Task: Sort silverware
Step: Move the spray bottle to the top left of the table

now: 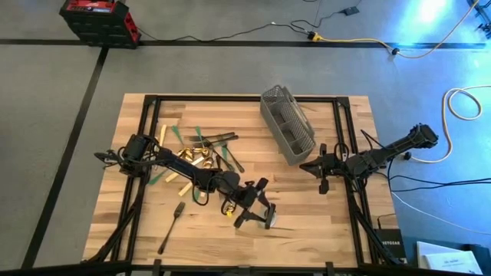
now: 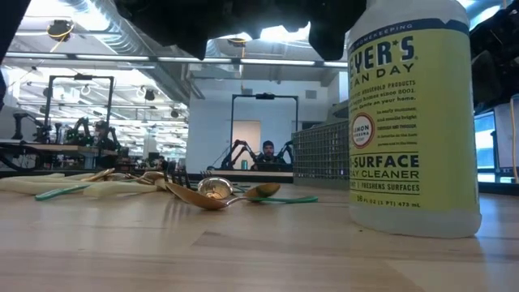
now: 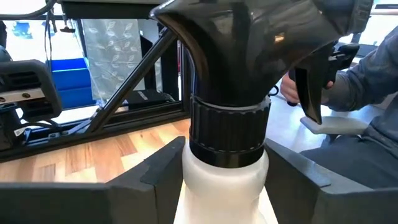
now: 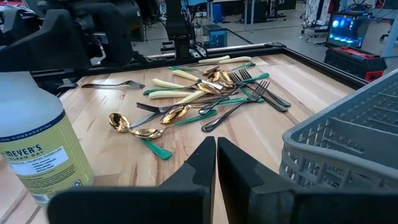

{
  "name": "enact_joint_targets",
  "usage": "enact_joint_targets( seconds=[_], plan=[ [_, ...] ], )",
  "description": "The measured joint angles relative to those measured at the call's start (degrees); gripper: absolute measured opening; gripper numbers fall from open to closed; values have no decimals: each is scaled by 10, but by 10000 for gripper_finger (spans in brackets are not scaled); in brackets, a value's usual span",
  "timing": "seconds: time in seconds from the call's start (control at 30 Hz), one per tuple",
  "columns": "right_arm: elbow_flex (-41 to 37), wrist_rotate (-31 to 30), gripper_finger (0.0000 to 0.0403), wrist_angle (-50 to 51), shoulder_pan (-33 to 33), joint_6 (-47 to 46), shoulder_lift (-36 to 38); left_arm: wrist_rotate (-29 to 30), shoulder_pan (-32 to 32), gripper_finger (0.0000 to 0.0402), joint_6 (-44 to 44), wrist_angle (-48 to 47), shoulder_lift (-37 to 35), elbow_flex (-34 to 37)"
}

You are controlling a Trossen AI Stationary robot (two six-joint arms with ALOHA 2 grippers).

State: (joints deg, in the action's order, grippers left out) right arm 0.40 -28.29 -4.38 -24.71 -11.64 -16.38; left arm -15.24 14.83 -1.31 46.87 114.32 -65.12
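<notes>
**Spray bottle fills the table's front**

Left gripper (image 1: 257, 211) straddles the spray bottle (image 2: 412, 122), fingers flanking its neck, contact unclear. Label reads "SURFACE CLEANER". Silverware (image 4: 205, 99) lies heaped behind; mesh caddy (image 1: 287, 123) farther. Right gripper (image 1: 310, 165) is closed, empty.

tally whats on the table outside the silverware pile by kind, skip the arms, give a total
spray bottle: 1
grey mesh caddy: 1
lone fork lying apart from the pile: 1
total: 3
</notes>
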Motion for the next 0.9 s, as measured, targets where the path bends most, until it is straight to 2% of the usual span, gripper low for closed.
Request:
enact_joint_targets(
  seconds=[0.53,0.73,0.9],
  plan=[
    [0,-2,0,0,0,0,0,6,-7,170,-17,37,-8,0],
    [0,-2,0,0,0,0,0,9,-36,170,-14,25,-60,0],
    [0,-2,0,4,0,0,0,-15,-71,170,-13,-66,-137,0]
  ],
)
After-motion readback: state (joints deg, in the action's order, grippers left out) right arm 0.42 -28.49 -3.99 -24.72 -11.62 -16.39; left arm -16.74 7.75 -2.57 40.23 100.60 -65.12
